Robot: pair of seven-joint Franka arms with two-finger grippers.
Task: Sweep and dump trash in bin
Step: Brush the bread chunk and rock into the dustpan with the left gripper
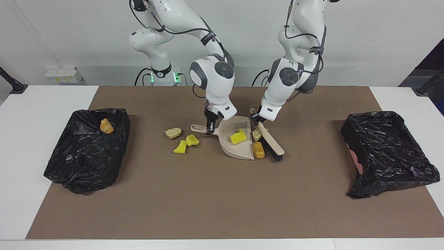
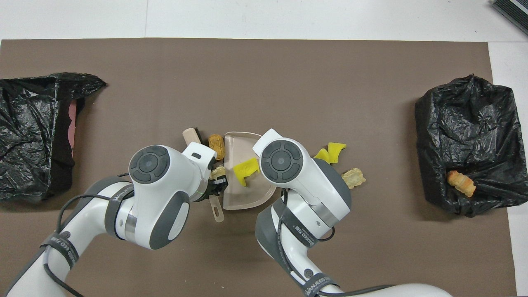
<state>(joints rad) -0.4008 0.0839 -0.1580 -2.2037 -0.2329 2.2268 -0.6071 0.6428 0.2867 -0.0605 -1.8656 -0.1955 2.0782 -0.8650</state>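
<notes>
Now one yellow scrap (image 1: 237,137) lies in the dustpan (image 1: 229,147). A tan lump (image 1: 256,134) and an orange-brown lump (image 1: 258,150) sit at the pan's open edge, touching the brush (image 1: 272,144). Left gripper (image 1: 257,119) is clamped on the brush handle, just over the tan lump. Right gripper (image 1: 209,130) is clamped on the pan handle; two yellow scraps (image 1: 185,143) and a cream lump (image 1: 173,132) lie beside it, toward the right arm's end. Another lump (image 1: 106,126) is in the bin (image 1: 86,163) there.

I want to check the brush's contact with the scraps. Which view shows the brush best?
The facing view: the brush shows whole, handle to bristles, beside the dustpan and an orange-brown lump. In the overhead view the left arm hides all but its two ends.
</notes>
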